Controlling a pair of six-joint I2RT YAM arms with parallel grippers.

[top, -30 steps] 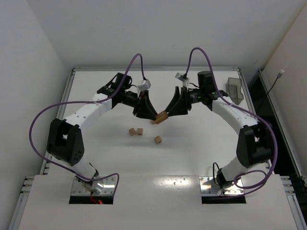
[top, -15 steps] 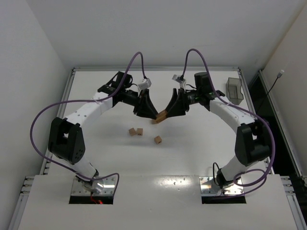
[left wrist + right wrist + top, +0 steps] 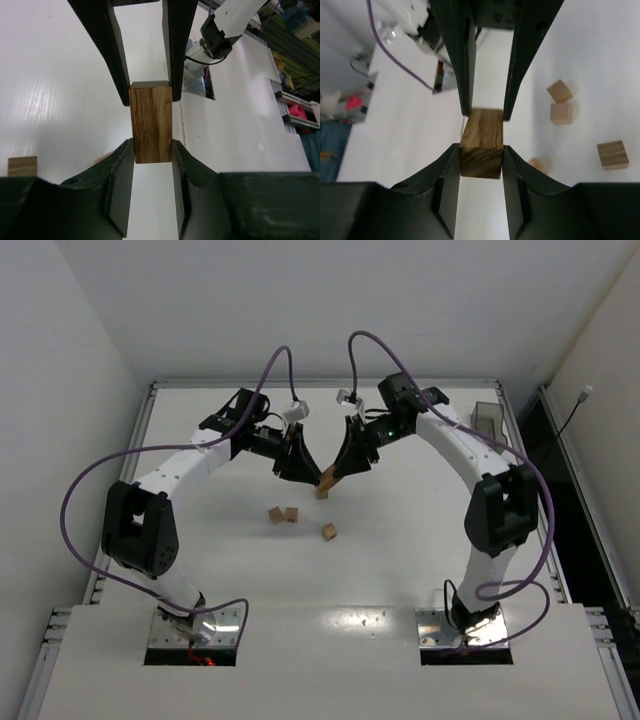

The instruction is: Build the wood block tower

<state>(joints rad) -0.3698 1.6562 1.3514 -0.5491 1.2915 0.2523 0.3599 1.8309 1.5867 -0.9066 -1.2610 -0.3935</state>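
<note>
A dark-grained wood block (image 3: 151,122) hangs above the table, gripped at both ends. My left gripper (image 3: 152,150) is shut on its near end, and the right gripper's fingers (image 3: 117,60) pinch the far end. In the right wrist view my right gripper (image 3: 481,155) presses both pads against the same wood block (image 3: 481,142). From above, the two grippers, left (image 3: 316,478) and right (image 3: 337,476), meet tip to tip over the table's middle. Three loose wood blocks (image 3: 275,514), (image 3: 292,514), (image 3: 329,531) lie nearer the bases. No tower is in view.
A translucent grey bin (image 3: 487,426) stands at the back right of the table (image 3: 420,530). A blurred tan piece (image 3: 538,165) lies on the table just under the held block. Purple cables arch over both arms.
The right arm has swung left and raised its elbow. Its jaws have narrowed onto the far end of the block that the left gripper holds. The left arm has barely moved.
</note>
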